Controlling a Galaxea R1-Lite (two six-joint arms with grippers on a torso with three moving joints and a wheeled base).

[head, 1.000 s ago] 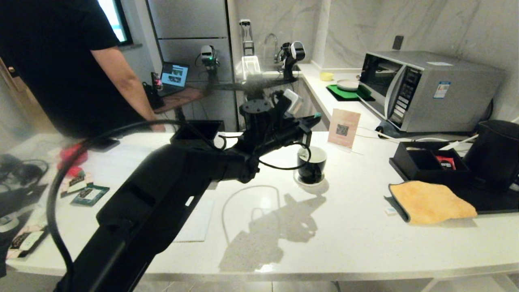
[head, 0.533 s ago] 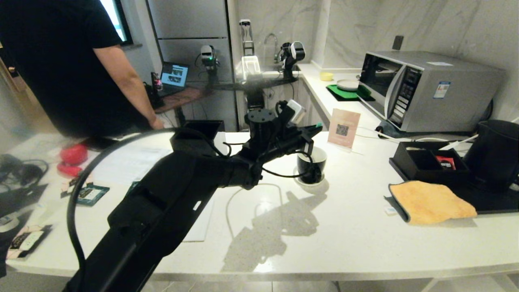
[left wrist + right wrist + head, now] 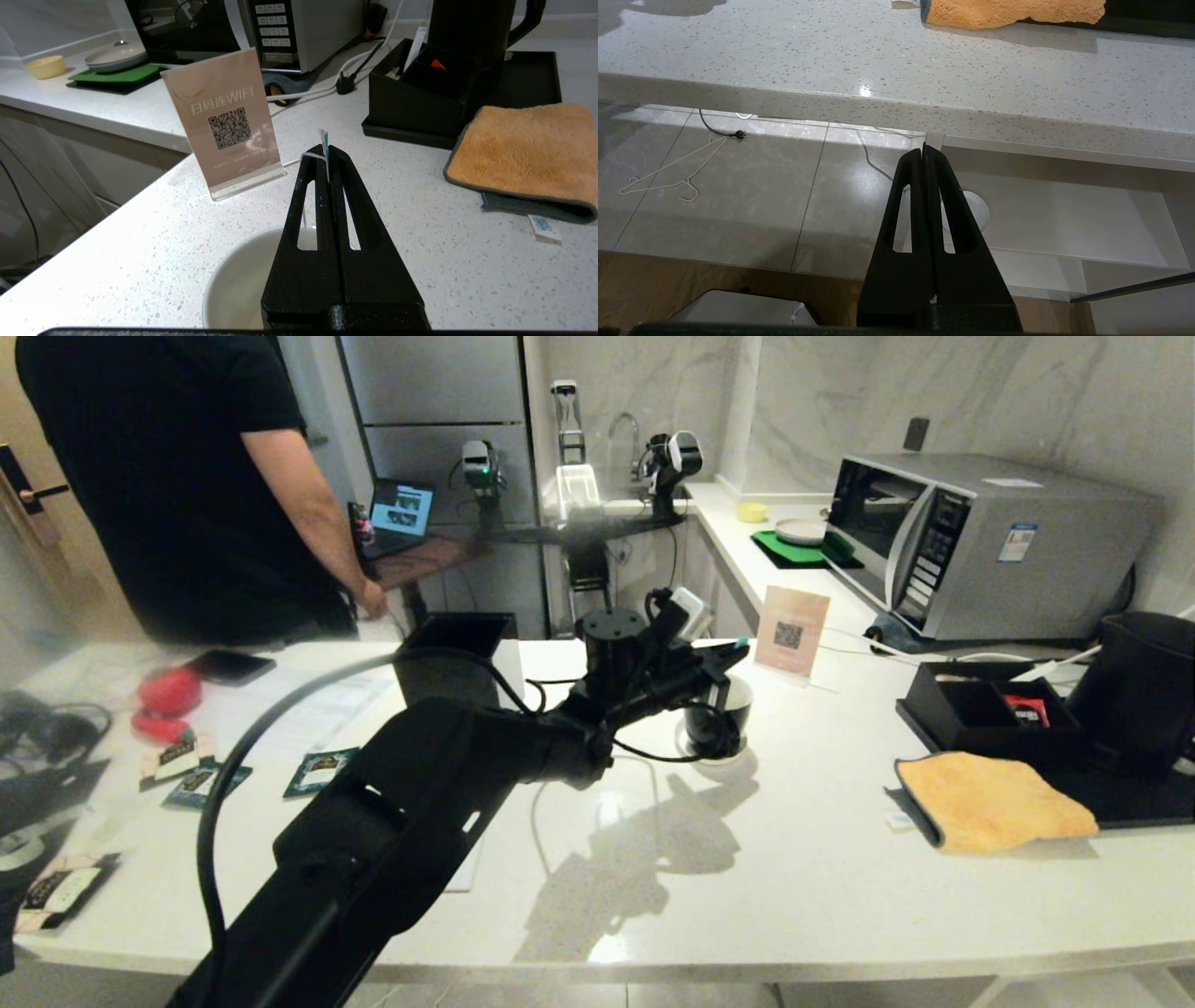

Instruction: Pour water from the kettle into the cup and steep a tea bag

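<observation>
Black on black makes this hard to read from my seat, so I lean on the left wrist view: my left gripper is pinched tight on the paper tag of a tea bag, whose pale string loops over 1 fingertip and drops toward the cup just below. The bag itself is hidden under the jaws, so I cannot say whether it hangs in the cup or above it. Gripping by the tag makes sense to me: it keeps the fingers out of the liquid and lets the bag dangle straight down. From the head view the left gripper sits over the cup's rim, with the cup upright on its saucer mid-counter, beside the WiFi sign. The kettle stands at the far right on a black tray, well apart from the cup, behind the orange cloth and next to the black box. I cannot tell whether the cup holds water. My right gripper is pressed closed on nothing, parked just past the counter edge, out of the way. A person stands across the counter on the left, not reaching in.
</observation>
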